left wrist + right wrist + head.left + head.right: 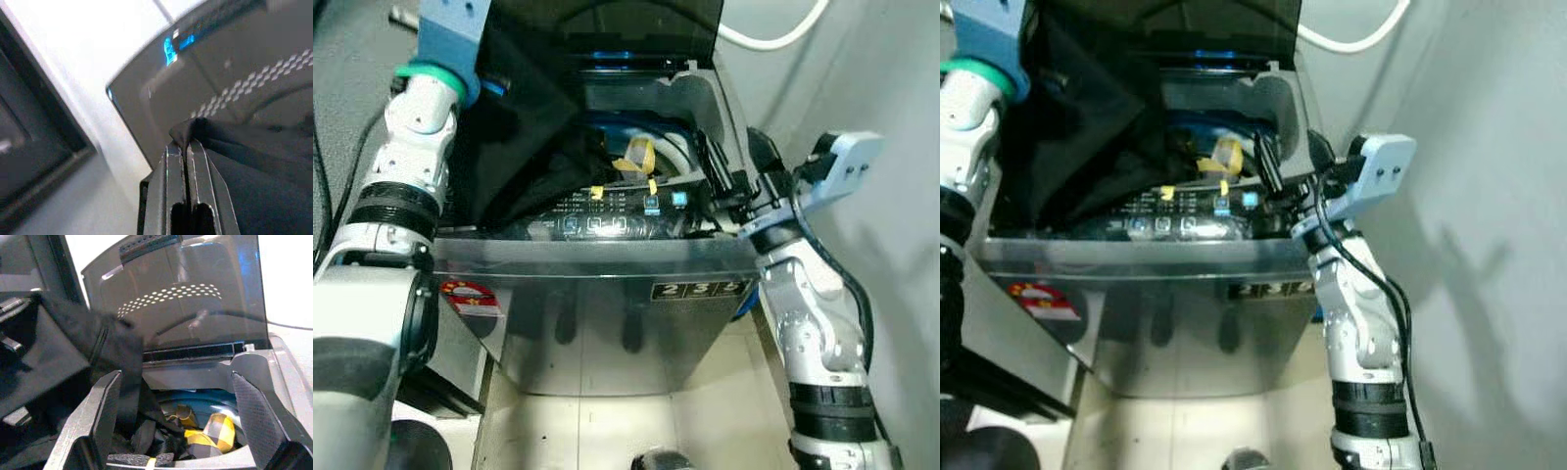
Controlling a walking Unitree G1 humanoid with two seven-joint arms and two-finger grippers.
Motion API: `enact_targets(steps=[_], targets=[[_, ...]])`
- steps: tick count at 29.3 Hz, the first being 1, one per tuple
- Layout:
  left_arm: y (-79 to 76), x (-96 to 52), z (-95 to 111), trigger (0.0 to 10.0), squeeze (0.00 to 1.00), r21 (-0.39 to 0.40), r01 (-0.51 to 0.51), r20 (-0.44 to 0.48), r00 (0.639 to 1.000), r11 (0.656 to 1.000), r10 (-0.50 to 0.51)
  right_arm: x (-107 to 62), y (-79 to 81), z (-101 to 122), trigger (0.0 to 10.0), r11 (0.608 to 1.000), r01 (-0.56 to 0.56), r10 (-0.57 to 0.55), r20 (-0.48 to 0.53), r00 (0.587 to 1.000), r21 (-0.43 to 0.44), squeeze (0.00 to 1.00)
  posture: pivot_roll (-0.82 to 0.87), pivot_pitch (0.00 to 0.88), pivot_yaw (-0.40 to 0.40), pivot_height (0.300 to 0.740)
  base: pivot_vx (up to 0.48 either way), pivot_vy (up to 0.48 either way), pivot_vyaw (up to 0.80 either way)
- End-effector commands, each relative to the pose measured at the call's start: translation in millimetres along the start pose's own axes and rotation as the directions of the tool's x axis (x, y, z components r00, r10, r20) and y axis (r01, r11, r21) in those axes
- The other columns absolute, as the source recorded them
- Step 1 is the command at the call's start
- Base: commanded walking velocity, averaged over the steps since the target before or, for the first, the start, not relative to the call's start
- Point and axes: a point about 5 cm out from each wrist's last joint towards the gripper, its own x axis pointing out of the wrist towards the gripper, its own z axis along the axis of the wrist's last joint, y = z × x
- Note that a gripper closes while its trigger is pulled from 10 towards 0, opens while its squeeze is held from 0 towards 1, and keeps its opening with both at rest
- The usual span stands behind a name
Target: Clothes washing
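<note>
A grey top-loading washer (pixel 607 313) stands open, its dark lid (pixel 186 293) tilted up at the back. The left gripper (pixel 186 147) is raised over the washer's left rear side, its fingers pressed together and clamped on a fold of a black garment (pixel 524 137). The garment hangs from that gripper and drapes down over the washer's left rim into the drum. Inside the drum lie more dark clothes and a yellow-and-grey cloth (pixel 208 433), which sits toward the washer's right side. Along the washer's front edge runs a control panel (pixel 607 223) with small blue-lit buttons. The right gripper (pixel 183 428) hovers at the washer's right front corner, just above the rim, its fingers spread wide apart and holding nothing. A white hose (pixel 773 34) curves along the wall behind the washer.
</note>
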Motion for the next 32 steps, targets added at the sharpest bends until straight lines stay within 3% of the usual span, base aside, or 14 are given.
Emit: enact_targets(steps=[1,7,8,10,15,19,23,25,26,27,28,29,30,32], targets=[[-7.7,-7.5,3.0,10.0,0.00,0.012,0.042,0.037,0.998,0.999,-0.042,2.4,2.3,2.4,10.0,1.000,-0.016,0.016,0.009,1.000,-0.004,0.00,-0.03,0.000,0.046,0.740,0.000,0.000,0.00],[-23.0,-28.2,10.8,10.0,0.00,-0.006,0.105,0.117,0.988,0.994,-0.103,4.8,3.0,3.0,10.0,1.000,-0.025,0.025,0.009,1.000,-0.016,0.00,-0.03,0.000,0.035,0.740,0.000,0.000,0.00],[-25.6,-30.0,9.2,10.0,0.00,0.077,0.103,0.126,0.986,0.992,-0.112,5.1,2.7,2.7,10.0,1.000,-0.024,0.024,0.008,1.000,-0.018,0.00,-0.03,0.000,0.033,0.740,0.000,0.000,0.00],[-25.6,-30.0,9.2,10.0,0.00,0.077,0.103,0.126,0.986,0.992,-0.112,5.1,2.7,2.7,10.0,1.000,-0.024,0.024,0.008,1.000,-0.018,0.00,-0.03,0.000,0.033,0.740,0.000,0.000,0.00],[-24.1,-9.7,0.0,10.0,0.00,0.082,0.024,0.056,0.998,0.996,-0.028,8.4,4.6,2.6,10.0,0.999,-0.036,0.036,0.010,0.999,-0.020,0.00,-0.03,0.000,0.030,0.740,0.000,0.000,0.00],[-17.6,20.3,22.7,10.0,0.00,0.096,-0.067,0.058,0.996,0.993,0.062,12.1,7.0,7.3,10.0,0.999,-0.040,0.041,0.031,0.999,-0.026,0.00,-0.05,0.000,0.032,0.740,0.000,0.000,0.00],[-13.5,32.2,65.5,10.0,0.00,0.349,-0.223,0.309,0.944,0.910,0.113,8.3,6.8,7.4,10.0,0.999,-0.029,0.030,0.029,0.999,-0.032,0.00,-0.06,0.000,0.042,0.740,0.000,0.000,0.00],[-18.5,33.7,58.5,10.0,0.00,0.312,-0.148,0.231,0.970,0.938,0.076,7.5,6.9,7.7,10.0,0.999,-0.028,0.029,0.029,0.999,-0.033,0.00,-0.06,0.000,0.044,0.740,0.000,0.000,0.00],[-28.1,33.8,39.2,10.0,0.00,0.153,-0.003,0.054,0.999,0.988,-0.006,6.5,7.0,7.8,10.0,0.999,-0.026,0.027,0.030,0.999,-0.033,0.00,-0.06,0.000,0.043,0.740,0.000,0.000,0.00],[-36.5,30.1,17.9,10.0,0.00,-0.049,0.080,-0.112,0.990,0.996,-0.085,5.8,7.3,6.7,10.0,0.999,-0.024,0.024,0.028,0.999,-0.032,0.00,-0.07,0.000,0.047,0.740,0.000,0.000,0.00],[-36.5,30.1,17.9,10.0,0.00,-0.049,0.080,-0.112,0.990,0.996,-0.085,5.8,7.3,6.7,10.0,0.999,-0.024,0.024,0.028,0.999,-0.032,0.00,-0.07,0.000,0.047,0.740,0.000,0.000,0.00],[-44.3,25.8,5.0,10.0,0.00,-0.197,0.118,-0.197,0.968,0.973,-0.157,5.4,7.6,5.8,10.0,0.999,-0.022,0.023,0.026,0.999,-0.031,0.00,-0.07,0.000,0.047,0.740,0.000,0.000,0.00],[-49.5,20.8,-4.8,10.0,0.00,-0.248,0.130,-0.242,0.951,0.960,-0.191,5.3,7.8,5.7,10.0,0.999,-0.021,0.022,0.026,0.999,-0.030,0.00,-0.06,0.000,0.046,0.740,0.000,0.000,0.00],[-53.7,16.3,-12.3,10.0,0.00,-0.261,0.145,-0.268,0.939,0.954,-0.216,5.4,7.9,5.8,10.0,0.999,-0.021,0.022,0.027,0.999,-0.027,0.00,-0.06,0.000,0.044,0.740,0.000,0.000,0.00]])
